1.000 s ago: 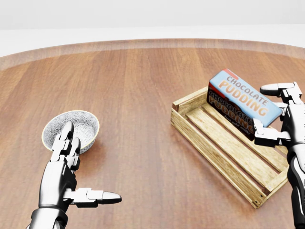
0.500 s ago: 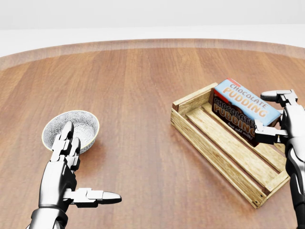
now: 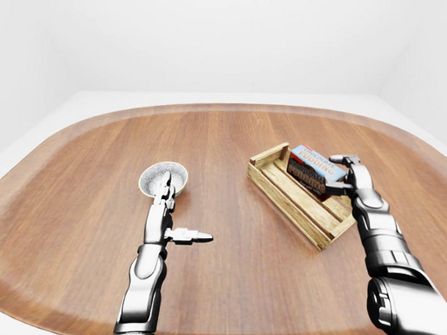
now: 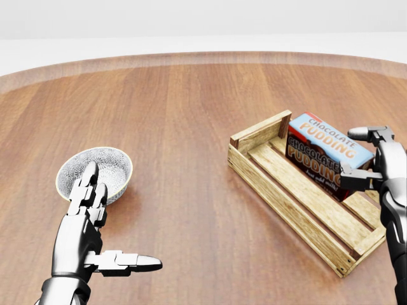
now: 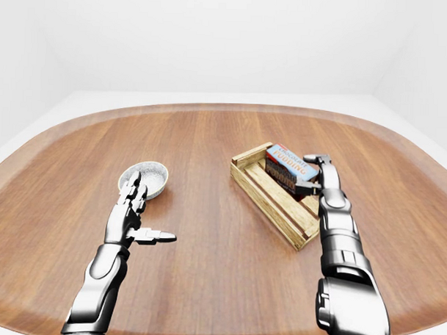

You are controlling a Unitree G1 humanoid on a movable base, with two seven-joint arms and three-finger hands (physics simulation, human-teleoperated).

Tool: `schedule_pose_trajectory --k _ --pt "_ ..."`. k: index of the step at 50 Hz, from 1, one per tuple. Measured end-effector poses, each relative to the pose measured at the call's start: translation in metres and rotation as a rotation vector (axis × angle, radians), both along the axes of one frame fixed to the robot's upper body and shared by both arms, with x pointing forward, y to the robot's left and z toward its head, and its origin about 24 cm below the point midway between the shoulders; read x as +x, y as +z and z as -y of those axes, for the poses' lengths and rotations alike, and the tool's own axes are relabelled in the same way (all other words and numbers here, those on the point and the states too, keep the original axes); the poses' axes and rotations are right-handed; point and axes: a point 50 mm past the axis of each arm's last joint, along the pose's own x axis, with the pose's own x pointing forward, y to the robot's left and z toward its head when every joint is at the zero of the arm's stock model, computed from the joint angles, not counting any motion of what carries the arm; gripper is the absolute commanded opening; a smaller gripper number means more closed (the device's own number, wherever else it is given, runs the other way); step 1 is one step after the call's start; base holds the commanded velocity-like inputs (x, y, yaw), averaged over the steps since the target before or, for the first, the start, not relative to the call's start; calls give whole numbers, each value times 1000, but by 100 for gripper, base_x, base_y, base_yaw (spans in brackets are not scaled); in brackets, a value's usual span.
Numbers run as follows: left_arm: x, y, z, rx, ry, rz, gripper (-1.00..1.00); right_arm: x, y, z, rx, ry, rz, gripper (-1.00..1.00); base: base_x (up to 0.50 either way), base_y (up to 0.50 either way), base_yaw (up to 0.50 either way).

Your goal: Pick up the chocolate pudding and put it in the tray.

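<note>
The chocolate pudding [image 4: 325, 154], a blue and brown box, is held tilted above the wooden tray [image 4: 284, 198], at the tray's far right side in the head view. My right hand [image 4: 351, 152] is shut on its right end, one finger over the top edge and the thumb against the dark side. The box's lower edge is in plain view in front of the tray's slats. At the lower left my left hand [image 4: 119, 219] hovers open, thumb pointing right, holding nothing.
A small patterned bowl [image 4: 108, 166] sits on the round wooden table [image 4: 191, 114], just beyond my left hand's fingertips. The table's curved edge runs along the top of the head view, with white floor and walls beyond it.
My right hand has carried the pudding box down and slightly right, still above the tray. The left hand and the bowl have not moved.
</note>
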Motion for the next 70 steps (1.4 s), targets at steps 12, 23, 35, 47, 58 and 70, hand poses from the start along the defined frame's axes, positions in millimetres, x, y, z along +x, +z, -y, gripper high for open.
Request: schedule_pose_trajectory --k 12,23,35,47,58,70 --pt "0 0 0 0 0 0 100 8 3 1 6 -14 -36 -100 0 0 0" --pt "0 0 0 0 0 0 100 15 4 -2 15 -37 -58 -100 0 0 0" --pt "0 0 0 0 0 0 100 20 7 -4 25 -63 -70 -100 0 0 0" --pt "0 0 0 0 0 0 100 23 7 -9 34 -71 -77 -100 0 0 0" --pt "0 0 0 0 0 0 100 24 3 -14 39 -70 -95 -100 0 0 0" --pt "0 0 0 0 0 0 100 23 -2 -17 40 -69 -114 -100 0 0 0"
